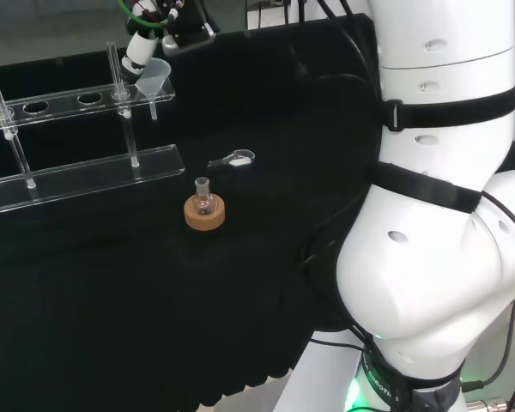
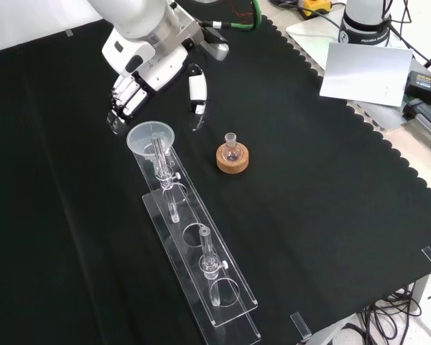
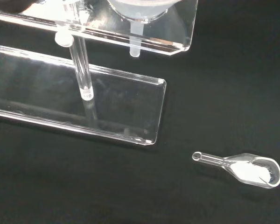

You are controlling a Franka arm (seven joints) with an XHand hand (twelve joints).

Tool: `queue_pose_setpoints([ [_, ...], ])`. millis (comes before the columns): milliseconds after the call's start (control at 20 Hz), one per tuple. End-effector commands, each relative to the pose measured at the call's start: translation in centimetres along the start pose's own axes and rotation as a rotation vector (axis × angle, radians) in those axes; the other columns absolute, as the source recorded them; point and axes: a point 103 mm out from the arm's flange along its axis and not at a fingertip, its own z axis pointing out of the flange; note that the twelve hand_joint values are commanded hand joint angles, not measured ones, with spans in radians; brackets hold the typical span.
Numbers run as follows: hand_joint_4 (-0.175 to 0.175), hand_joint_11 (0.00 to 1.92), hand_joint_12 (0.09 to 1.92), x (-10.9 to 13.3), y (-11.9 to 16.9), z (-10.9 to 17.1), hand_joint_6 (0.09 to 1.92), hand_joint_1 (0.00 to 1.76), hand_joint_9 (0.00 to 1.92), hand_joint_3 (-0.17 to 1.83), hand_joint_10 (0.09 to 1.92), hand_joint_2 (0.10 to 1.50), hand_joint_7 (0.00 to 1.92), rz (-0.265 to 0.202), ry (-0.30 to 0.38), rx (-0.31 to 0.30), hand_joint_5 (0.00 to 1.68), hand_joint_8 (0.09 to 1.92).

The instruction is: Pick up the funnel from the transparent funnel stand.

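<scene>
Beside the stand (image 3: 107, 107), wrist-view scoop (image 3: 245, 167).

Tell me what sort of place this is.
Most likely a lab bench set up for robot trials: a clear funnel stand holding a funnel, a small flask on a cork ring, a clear scoop, and the robot's hand above black cloth.
</scene>
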Motion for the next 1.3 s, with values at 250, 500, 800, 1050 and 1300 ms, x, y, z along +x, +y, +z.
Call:
queue_pose_setpoints([
  [250,-0.015,0.30,1.48,0.5,1.3,0.9,0.09,0.66,0.15,0.36,0.86,0.67,0.00,0.027,-0.035,0.045,0.01,0.38],
  [500,-0.017,0.30,1.48,0.5,2.0,1.3,0.09,0.66,0.15,0.36,0.86,0.67,0.00,0.031,-0.043,0.068,0.01,0.38],
  [800,-0.019,0.29,1.47,0.4,2.8,1.7,0.09,0.66,0.15,0.38,0.87,0.66,0.00,0.038,-0.060,0.073,0.03,0.42],
  [1050,-0.020,0.29,1.48,0.2,3.6,2.2,0.09,0.66,0.16,0.40,0.87,0.66,0.00,0.040,-0.072,0.085,0.03,0.47],
  [1300,-0.021,0.29,1.48,-0.1,4.1,2.5,0.09,0.65,0.20,0.43,0.86,0.65,0.00,0.043,-0.081,0.089,0.05,0.55],
])
